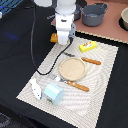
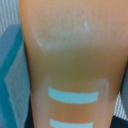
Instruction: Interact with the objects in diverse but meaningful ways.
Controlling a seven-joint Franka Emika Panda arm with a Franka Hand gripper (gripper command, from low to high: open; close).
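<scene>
The objects lie scattered on a pale patterned mat that covers the middle of the dark tabletop. Largest is the pale blue-and-white carton, near the mat's near edge, with the white oblong piece just beside it toward the exterior view's left. The yellow red-marked packet sits toward the far edge. An orange bread loaf peeks out at the mat's far corner, right under the arm. In the wrist view a smooth orange surface with pale slashes fills nearly the whole picture. The pincer is down at that loaf and has hold of it; I cannot tell how far open it is. A tan round plate rests mid-mat.
</scene>
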